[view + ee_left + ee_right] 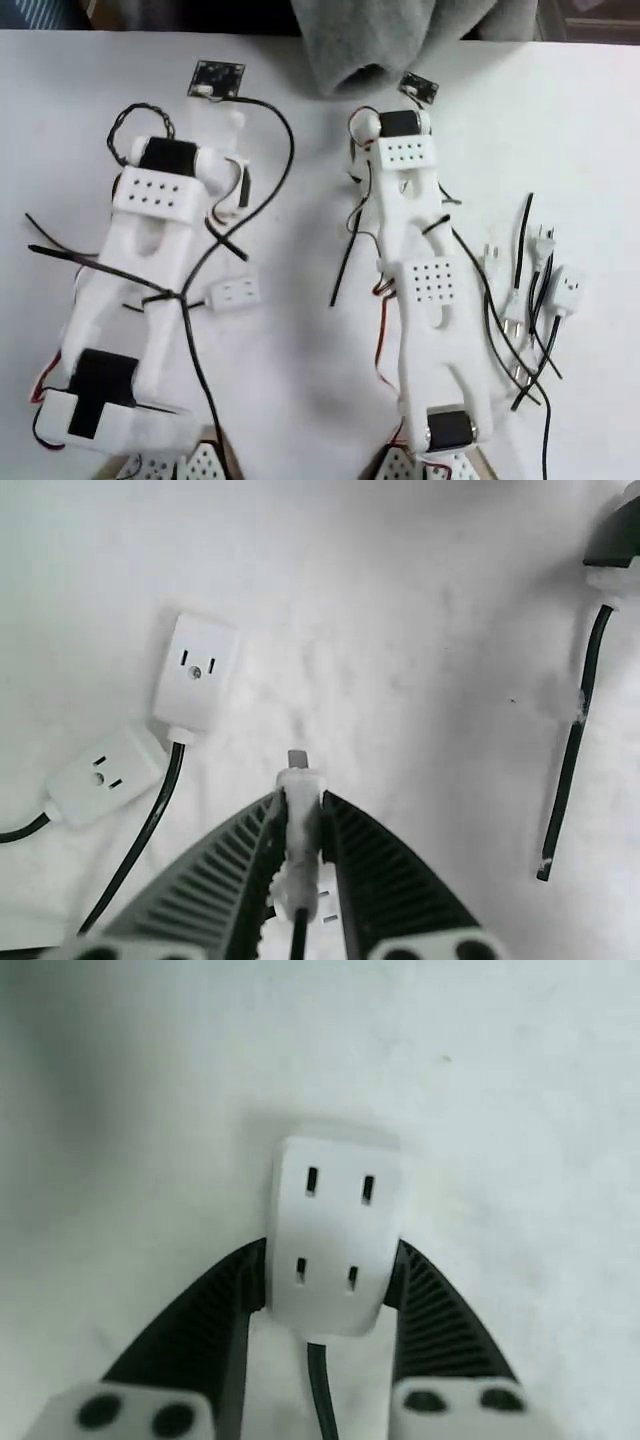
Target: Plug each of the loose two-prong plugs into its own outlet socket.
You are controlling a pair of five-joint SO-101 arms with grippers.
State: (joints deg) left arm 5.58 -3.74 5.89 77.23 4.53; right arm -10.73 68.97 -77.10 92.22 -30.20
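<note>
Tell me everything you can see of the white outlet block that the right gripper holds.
The outlet block is a white, rounded rectangular piece, plastic by its look. Its face shows four narrow dark slots in two pairs, all empty. A black cord leaves the end nearest the wrist. It is face up over the white table; whether it rests on it is unclear. The right gripper is shut on it: black ribbed fingers press both long sides near the cord end.
</note>
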